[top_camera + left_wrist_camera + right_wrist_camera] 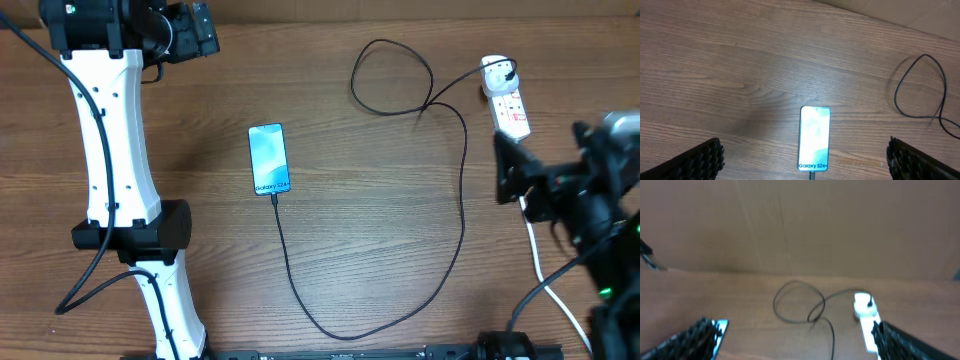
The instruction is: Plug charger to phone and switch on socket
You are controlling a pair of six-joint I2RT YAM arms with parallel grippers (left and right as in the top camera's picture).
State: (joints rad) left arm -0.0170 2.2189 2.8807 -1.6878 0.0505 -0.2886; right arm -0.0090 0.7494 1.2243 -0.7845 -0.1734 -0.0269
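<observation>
- left gripper (203, 30) spread wide, empty, far from the phone (269, 158).
- right gripper (512, 178) spread wide, empty, high above the table.
- phone lies flat on the wooden table (380, 250), screen lit.
- charger cable (461, 200) loops from the socket to the phone's bottom edge.

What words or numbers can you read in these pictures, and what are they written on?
"Galaxy S24+": near the bottom of the light blue screen of the phone, clear in the left wrist view.
Red marks on the white power strip: too small to read from overhead, and blurred in the right wrist view.
No other writing can be read.
</observation>
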